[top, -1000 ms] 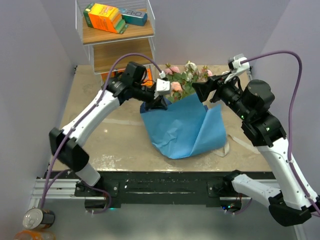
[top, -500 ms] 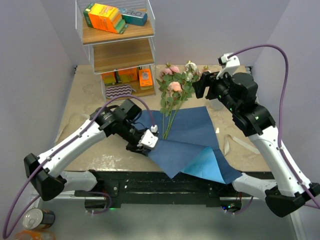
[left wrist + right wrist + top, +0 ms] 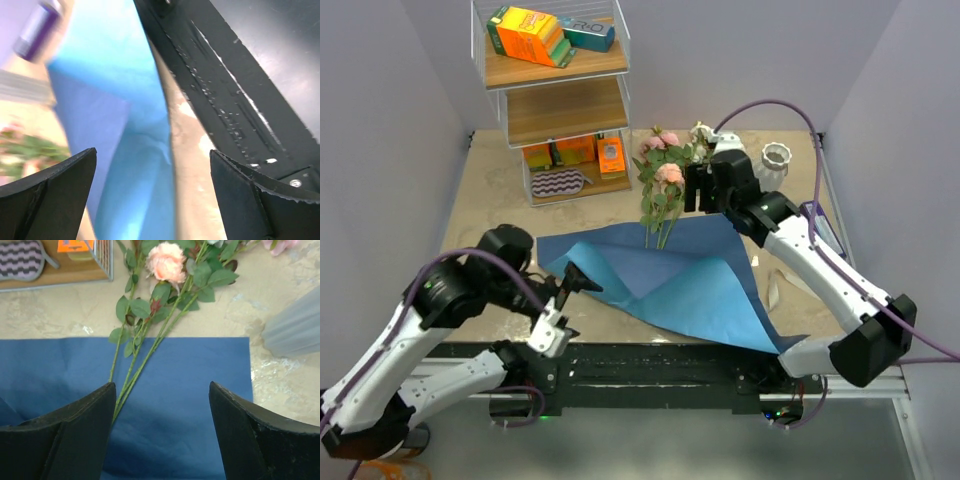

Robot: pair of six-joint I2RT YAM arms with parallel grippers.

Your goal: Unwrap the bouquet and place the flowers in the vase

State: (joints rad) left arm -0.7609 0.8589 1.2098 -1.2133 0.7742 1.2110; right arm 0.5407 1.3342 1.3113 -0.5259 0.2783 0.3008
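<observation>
The bouquet lies unwrapped: its blue paper lies on the table with its near part still folded over. The flowers, pink and cream roses, lie at its far edge with the green stems resting on the paper. The white ribbed vase stands upright to their right. My right gripper hovers open over the stem ends, holding nothing. My left gripper is wide open and empty at the paper's near-left corner.
A wire shelf rack stands at the back left with boxes and a striped sleep mask. A beige ribbon lies right of the paper. The black mounting rail runs along the near edge.
My left gripper opened, let go of the blue paper and drew back to the near left; the paper stayed partly folded. My right arm swung left to above the stems.
</observation>
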